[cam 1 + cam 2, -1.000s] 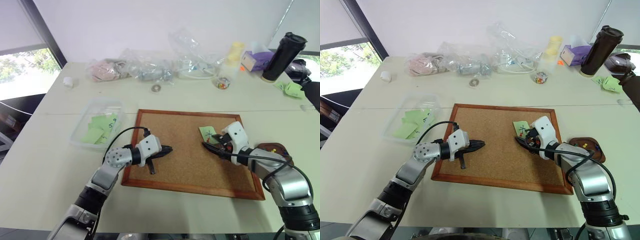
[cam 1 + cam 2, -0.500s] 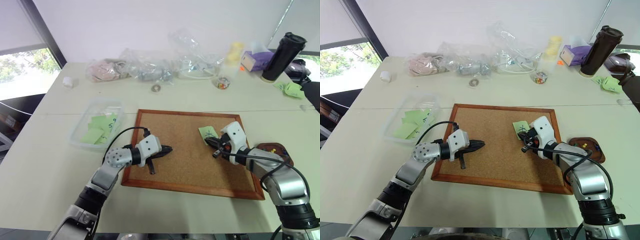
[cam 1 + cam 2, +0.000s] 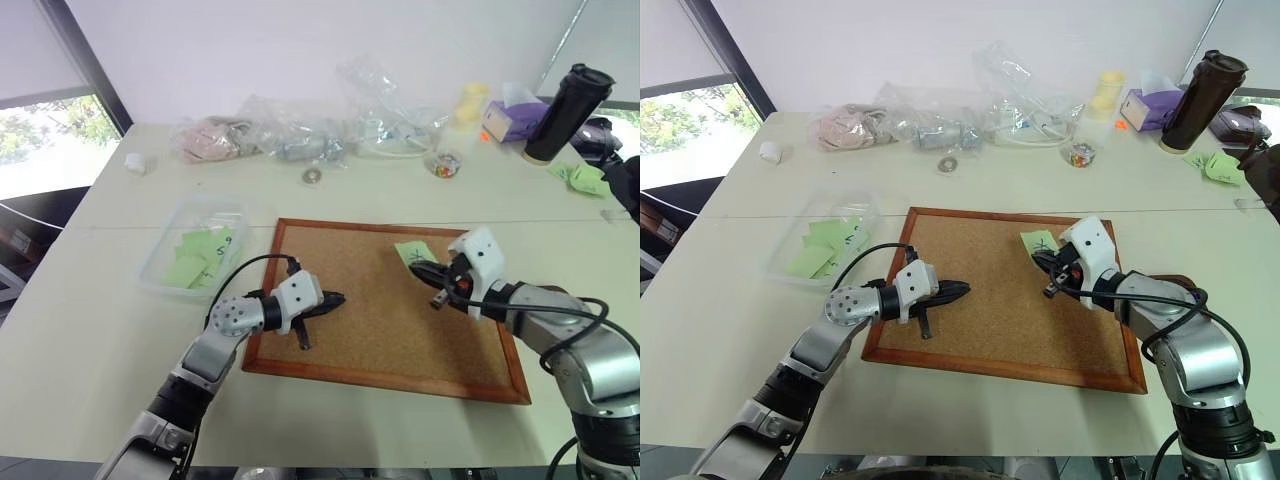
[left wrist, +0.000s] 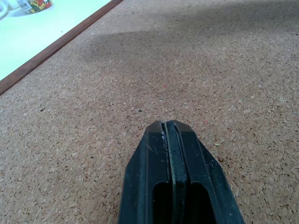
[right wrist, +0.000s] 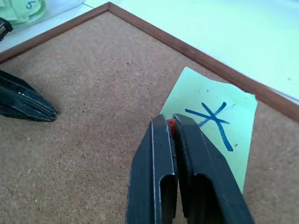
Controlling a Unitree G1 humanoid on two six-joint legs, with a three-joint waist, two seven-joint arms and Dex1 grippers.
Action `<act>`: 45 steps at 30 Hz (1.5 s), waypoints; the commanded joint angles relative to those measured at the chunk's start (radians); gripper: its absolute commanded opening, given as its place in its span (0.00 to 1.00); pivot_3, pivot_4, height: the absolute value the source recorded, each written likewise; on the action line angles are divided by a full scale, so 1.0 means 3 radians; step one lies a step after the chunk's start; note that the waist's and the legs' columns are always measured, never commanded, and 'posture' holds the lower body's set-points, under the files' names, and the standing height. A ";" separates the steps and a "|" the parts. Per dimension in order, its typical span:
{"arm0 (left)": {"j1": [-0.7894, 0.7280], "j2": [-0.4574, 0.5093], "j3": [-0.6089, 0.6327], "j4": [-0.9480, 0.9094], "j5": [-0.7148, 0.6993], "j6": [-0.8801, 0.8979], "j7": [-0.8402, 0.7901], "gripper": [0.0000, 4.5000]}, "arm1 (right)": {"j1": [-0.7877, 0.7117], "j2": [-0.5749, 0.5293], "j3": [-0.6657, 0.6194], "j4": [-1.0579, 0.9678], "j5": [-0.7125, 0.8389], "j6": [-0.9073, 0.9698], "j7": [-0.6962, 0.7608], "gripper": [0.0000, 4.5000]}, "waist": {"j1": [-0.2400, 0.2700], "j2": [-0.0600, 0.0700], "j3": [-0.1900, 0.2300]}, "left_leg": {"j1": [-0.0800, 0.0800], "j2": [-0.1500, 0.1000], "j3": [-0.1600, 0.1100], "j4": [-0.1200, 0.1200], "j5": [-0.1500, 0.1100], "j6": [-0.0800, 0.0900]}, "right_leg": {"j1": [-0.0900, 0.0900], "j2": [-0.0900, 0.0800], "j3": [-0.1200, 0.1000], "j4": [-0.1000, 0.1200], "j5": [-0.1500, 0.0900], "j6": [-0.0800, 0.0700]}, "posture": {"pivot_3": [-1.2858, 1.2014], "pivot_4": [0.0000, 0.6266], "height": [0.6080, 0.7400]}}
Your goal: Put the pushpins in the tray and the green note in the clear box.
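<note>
The green note with a blue cross hangs from a pushpin above the cork board, near its far right corner. My right gripper hovers at the note's near edge, shut on the red pushpin whose head shows between the fingertips. My left gripper is shut on nothing and rests on the board's left part; it also shows in the right wrist view. The clear box, holding several green notes, stands left of the board. A sliver of the tray shows behind my right forearm.
Crinkled clear bags line the table's far side. Near them are a small jar of coloured pins, a metal ring and a tall black bottle. A crumpled green scrap lies far right.
My right gripper has shut on the red pushpin at the note and risen off the board with it. The left gripper has not moved.
</note>
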 commanded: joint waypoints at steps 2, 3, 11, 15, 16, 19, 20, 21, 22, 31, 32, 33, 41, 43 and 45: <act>0.0022 0.0025 0.0025 0.0075 -0.0039 0.0090 -0.0040 0.00 | -0.0023 -0.0152 -0.0034 -0.0301 0.0107 0.0057 0.0093 0.00 | 0.0000 -0.0001 0.0001 | 0.0000 0.0000 0.0000 0.0000 0.0000 0.0000 | 0.0000 0.0000 0.0000 0.0000 0.0000 0.0000 | 0.52 0.24 1.00; 0.0008 0.0037 0.0097 0.0042 -0.0153 0.0200 -0.0087 0.00 | -0.0018 -0.0189 -0.0017 -0.0353 0.0124 0.0067 0.0124 0.00 | -0.0001 -0.0001 0.0001 | 0.0000 0.0000 0.0000 0.0000 0.0000 0.0000 | 0.0000 0.0000 0.0000 0.0000 0.0000 0.0000 | 0.52 0.24 1.00; -0.0237 0.0211 0.0585 -0.0584 -0.1241 0.1449 -0.0440 0.07 | 0.0017 -0.0467 -0.0035 -0.0525 0.0198 0.0058 0.0320 0.00 | -0.0050 -0.0034 0.0034 | -0.0004 0.0006 0.0000 -0.0002 0.0001 -0.0002 | -0.0008 0.0003 -0.0001 0.0004 0.0000 0.0000 | 0.52 0.24 1.00; -0.0528 0.0095 0.0935 -0.0654 -0.1857 0.2114 -0.0296 0.41 | 0.0011 -0.0578 -0.0019 -0.0551 0.0173 -0.0023 0.0406 0.00 | -0.0013 -0.0045 0.0046 | -0.0010 0.0005 -0.0001 0.0002 0.0002 -0.0004 | -0.0012 0.0003 -0.0005 0.0005 0.0000 0.0000 | 0.52 0.24 1.00; -0.0588 0.0042 0.0997 -0.0629 -0.1956 0.2226 -0.0230 0.51 | 0.0017 -0.0609 0.0002 -0.0561 0.0146 -0.0061 0.0434 0.00 | -0.0009 -0.0045 0.0047 | -0.0011 0.0005 0.0000 0.0002 0.0002 -0.0004 | -0.0012 0.0003 -0.0005 0.0004 0.0000 0.0000 | 0.52 0.24 1.00; -0.0735 -0.0102 0.1092 -0.0498 -0.2107 0.2438 -0.0075 0.74 | 0.0027 -0.0674 0.0065 -0.0565 0.0085 -0.0171 0.0497 0.00 | -0.0010 -0.0048 0.0048 | -0.0008 0.0004 0.0000 0.0000 0.0002 -0.0004 | -0.0012 0.0003 -0.0005 0.0004 0.0000 0.0000 | 0.52 0.24 1.00; -0.0829 -0.0215 0.1138 -0.0387 -0.2168 0.2532 0.0032 0.74 | -0.0005 -0.0665 0.0072 -0.0571 0.0092 -0.0179 0.0492 0.00 | -0.0010 -0.0050 0.0049 | -0.0009 0.0004 0.0000 -0.0001 0.0002 -0.0004 | -0.0014 0.0003 -0.0005 0.0004 0.0000 0.0000 | 0.52 0.24 1.00; -0.0910 -0.0310 0.1165 -0.0296 -0.2218 0.2616 0.0115 0.74 | -0.0033 -0.0673 0.0087 -0.0588 0.0084 -0.0205 0.0502 0.00 | -0.0007 -0.0051 0.0050 | -0.0009 0.0004 0.0000 -0.0001 0.0002 -0.0004 | -0.0014 0.0003 -0.0005 0.0005 0.0000 0.0000 | 0.52 0.24 1.00; -0.0966 -0.0365 0.1188 -0.0234 -0.2250 0.2676 0.0164 0.74 | -0.0063 -0.0674 0.0104 -0.0596 0.0077 -0.0219 0.0504 0.00 | -0.0006 -0.0054 0.0052 | -0.0010 0.0004 0.0000 0.0000 0.0003 -0.0005 | -0.0014 0.0003 -0.0005 0.0005 0.0000 0.0000 | 0.52 0.24 1.00; -0.1031 -0.0687 0.1155 -0.0015 -0.2430 0.3097 0.0312 0.74 | -0.0374 -0.0655 0.0249 -0.0782 0.0158 -0.0188 0.0512 0.00 | -0.0008 -0.0058 0.0055 | -0.0013 0.0004 0.0000 0.0001 0.0004 -0.0007 | -0.0019 0.0003 -0.0005 0.0007 0.0000 0.0000 | 0.52 0.24 1.00; -0.1026 -0.0694 0.1149 -0.0008 -0.2429 0.3117 0.0309 0.74 | -0.0405 -0.0653 0.0276 -0.0793 0.0160 -0.0180 0.0509 0.00 | -0.0007 -0.0058 0.0055 | -0.0014 0.0004 0.0000 0.0001 0.0004 -0.0007 | -0.0019 0.0003 -0.0005 0.0007 0.0000 0.0000 | 0.52 0.24 1.00; -0.1024 -0.0709 0.1166 0.0001 -0.2450 0.3149 0.0316 0.74 | -0.0427 -0.0656 0.0299 -0.0802 0.0161 -0.0179 0.0512 0.00 | -0.0007 -0.0058 0.0055 | -0.0014 0.0004 0.0000 0.0002 0.0004 -0.0007 | -0.0019 0.0003 -0.0005 0.0007 0.0000 0.0000 | 0.52 0.24 1.00; -0.1021 -0.0771 0.1214 0.0029 -0.2519 0.3260 0.0356 0.62 | -0.0521 -0.0684 0.0397 -0.0816 0.0158 -0.0171 0.0520 0.00 | -0.0006 -0.0058 0.0055 | -0.0014 0.0003 0.0000 0.0002 0.0004 -0.0007 | -0.0019 0.0003 -0.0005 0.0007 0.0000 0.0000 | 0.52 0.24 1.00; -0.1008 -0.0775 0.1222 0.0002 -0.2544 0.3283 0.0348 0.46 | -0.0535 -0.0679 0.0412 -0.0814 0.0161 -0.0164 0.0518 0.00 | -0.0006 -0.0058 0.0055 | -0.0014 0.0003 0.0000 0.0002 0.0004 -0.0007 | -0.0019 0.0003 -0.0005 0.0007 0.0000 0.0000 | 0.52 0.24 1.00; -0.1000 -0.0774 0.1235 -0.0022 -0.2554 0.3300 0.0355 0.25 | -0.0542 -0.0690 0.0427 -0.0816 0.0149 -0.0169 0.0525 0.00 | -0.0006 -0.0058 0.0055 | -0.0014 0.0003 0.0000 0.0002 0.0004 -0.0007 | -0.0019 0.0003 -0.0005 0.0007 0.0000 0.0000 | 0.52 0.24 1.00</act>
